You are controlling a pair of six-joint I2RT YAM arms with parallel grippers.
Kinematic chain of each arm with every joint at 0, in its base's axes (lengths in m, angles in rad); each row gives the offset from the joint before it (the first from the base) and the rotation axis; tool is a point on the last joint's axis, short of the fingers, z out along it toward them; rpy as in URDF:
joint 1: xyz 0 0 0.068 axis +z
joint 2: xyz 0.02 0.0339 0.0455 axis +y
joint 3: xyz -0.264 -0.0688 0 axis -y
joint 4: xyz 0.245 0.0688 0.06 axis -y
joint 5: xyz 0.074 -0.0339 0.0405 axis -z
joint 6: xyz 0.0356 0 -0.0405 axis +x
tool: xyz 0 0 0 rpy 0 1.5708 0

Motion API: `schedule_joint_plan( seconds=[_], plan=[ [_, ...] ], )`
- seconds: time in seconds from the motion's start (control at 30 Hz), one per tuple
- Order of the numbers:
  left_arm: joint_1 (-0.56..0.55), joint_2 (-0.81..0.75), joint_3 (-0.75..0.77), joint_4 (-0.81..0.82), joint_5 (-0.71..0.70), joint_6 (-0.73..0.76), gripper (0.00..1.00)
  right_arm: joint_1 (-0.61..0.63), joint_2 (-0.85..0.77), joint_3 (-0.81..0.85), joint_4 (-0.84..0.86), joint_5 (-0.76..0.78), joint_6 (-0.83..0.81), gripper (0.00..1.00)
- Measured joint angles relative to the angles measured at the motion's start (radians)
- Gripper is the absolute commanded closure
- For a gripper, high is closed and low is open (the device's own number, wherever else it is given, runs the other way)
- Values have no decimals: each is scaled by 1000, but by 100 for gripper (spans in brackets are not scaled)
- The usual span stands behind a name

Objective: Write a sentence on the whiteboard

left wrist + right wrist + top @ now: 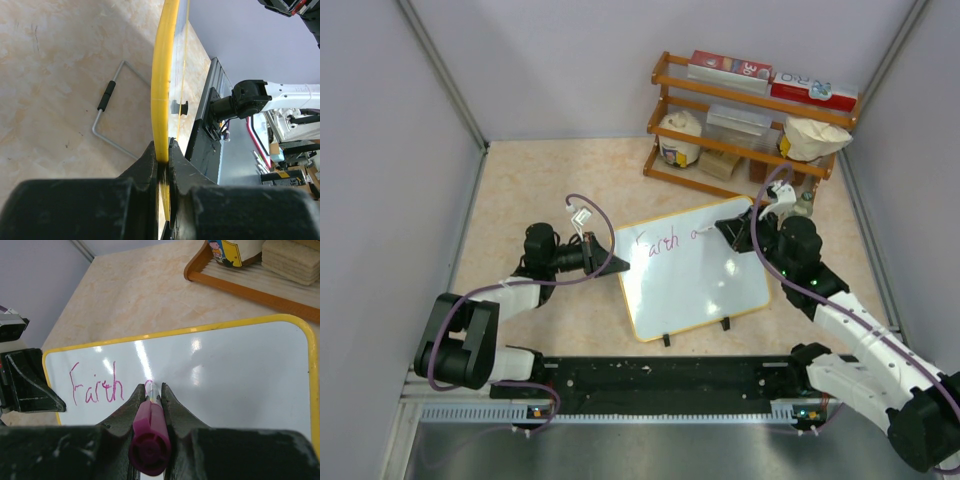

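Observation:
The whiteboard [695,275] with a yellow frame stands tilted on two black feet in the middle of the table. Pink writing [658,241] reads "Faith" with the start of another letter beside it; it also shows in the right wrist view [96,386]. My left gripper [616,266] is shut on the board's left edge [163,100]. My right gripper [738,233] is shut on a magenta marker [149,430], whose tip touches the board [240,380] just right of the word.
A wooden rack [750,115] with boxes, a jar and bags stands at the back right. A wire stand [107,115] lies on the table behind the board. Grey walls close in both sides.

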Motion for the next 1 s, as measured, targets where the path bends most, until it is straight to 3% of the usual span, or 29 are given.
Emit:
schedule_joint_plan(
  seconds=[1.0],
  plan=[
    [0,0,0,-4,-2,-1,100,0,-51,-48,-47,-40,-8,100]
  ],
)
